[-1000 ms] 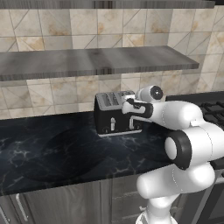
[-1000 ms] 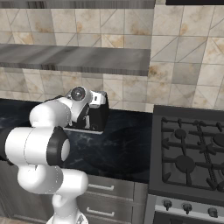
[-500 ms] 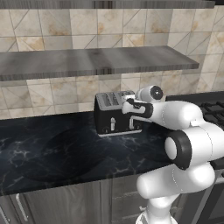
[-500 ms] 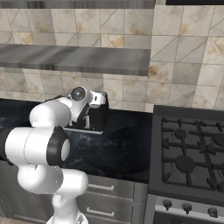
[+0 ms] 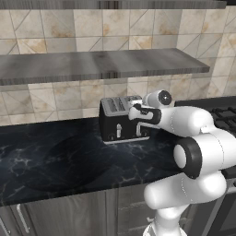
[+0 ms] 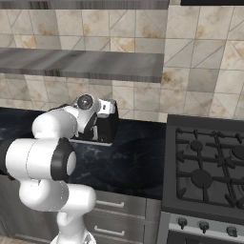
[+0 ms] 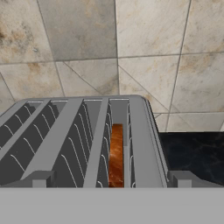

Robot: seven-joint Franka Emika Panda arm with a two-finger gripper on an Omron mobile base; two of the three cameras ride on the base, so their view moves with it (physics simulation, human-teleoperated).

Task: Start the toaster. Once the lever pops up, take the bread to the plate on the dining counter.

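The black toaster with its grey top stands on the black worktop against the tiled wall. My gripper hovers at the toaster's front right top edge. In the hand view I look down along the slots of the toaster. The bread sits deep in the rightmost slot, showing only its orange-brown crust. The gripper is open, its fingertips spread wide just above the toaster's near edge, touching nothing I can see. The toaster is partly hidden by my hand in the right base view. The plate and the dining counter are out of view.
A grey shelf runs along the wall above the toaster. A gas stove lies to the right of it. The black worktop stretches left, with grey drawers below.
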